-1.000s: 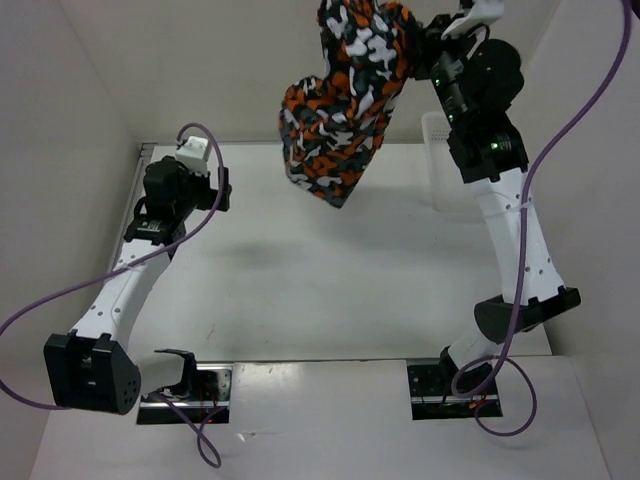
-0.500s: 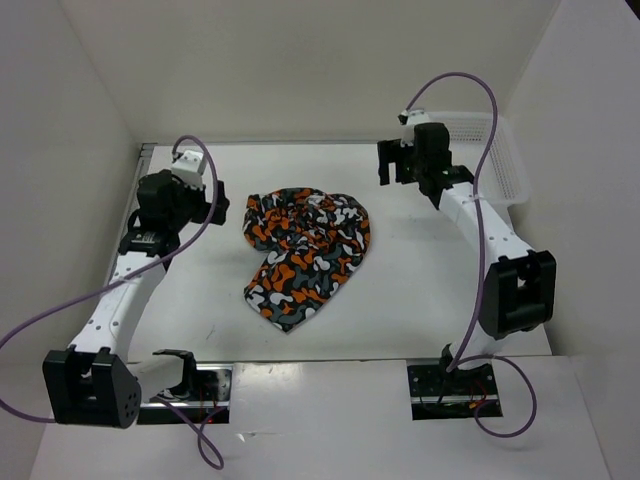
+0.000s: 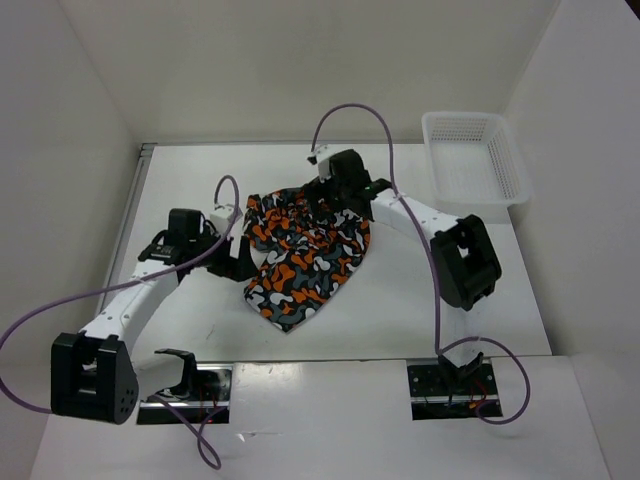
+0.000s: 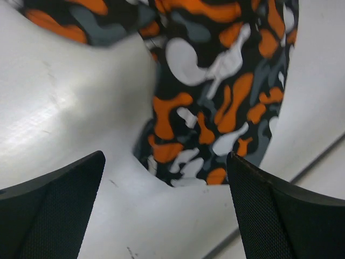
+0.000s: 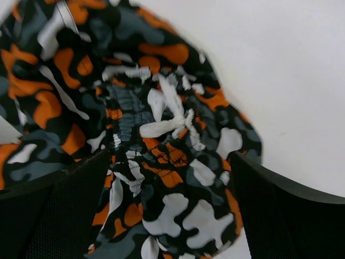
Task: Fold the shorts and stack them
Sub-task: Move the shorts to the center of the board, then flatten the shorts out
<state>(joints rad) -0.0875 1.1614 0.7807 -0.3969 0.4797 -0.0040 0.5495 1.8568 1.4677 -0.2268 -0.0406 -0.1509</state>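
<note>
Since the right gripper (image 3: 322, 200) had the shorts (image 3: 305, 255) bunched and hoisted over the far edge a second ago, the big change is the drop. The shorts now lie loose mid-bench, slightly toward the left edge, as a crumpled heap with one lobe trailing toward the near edge. Both arms have since closed in. The right gripper came back from the basket (image 3: 470, 115) side and now sits over the far end of the heap. The left gripper (image 3: 240, 265) slid in from the left edge and is just beside the heap's left flank.

Meaning for the task: nothing is folded yet. My read is that the cloth is down but not flat, so it needs spreading before any fold. With only one pair in view, stacking comes later.

The top view gives the layout: the heap's outline, bare bench (image 3: 450, 280) around it, and the basket at the far right corner, well apart. It doesn't resolve either jaw gap.

The left wrist view fills that in. The fingers (image 4: 48, 216) are spread wide with nothing between them but bench and the square-cut near end of a leg. Whether they touch the cloth I can't tell, but it looks clear.

The right wrist view shows what the others miss: the gathered waistband (image 5: 126, 121) facing up, with the white drawstring (image 5: 167, 127) knotted in a bow. The fingers (image 5: 291, 216) straddle it, fully apart and holding nothing. The waistband could be a decent grab point.
</note>
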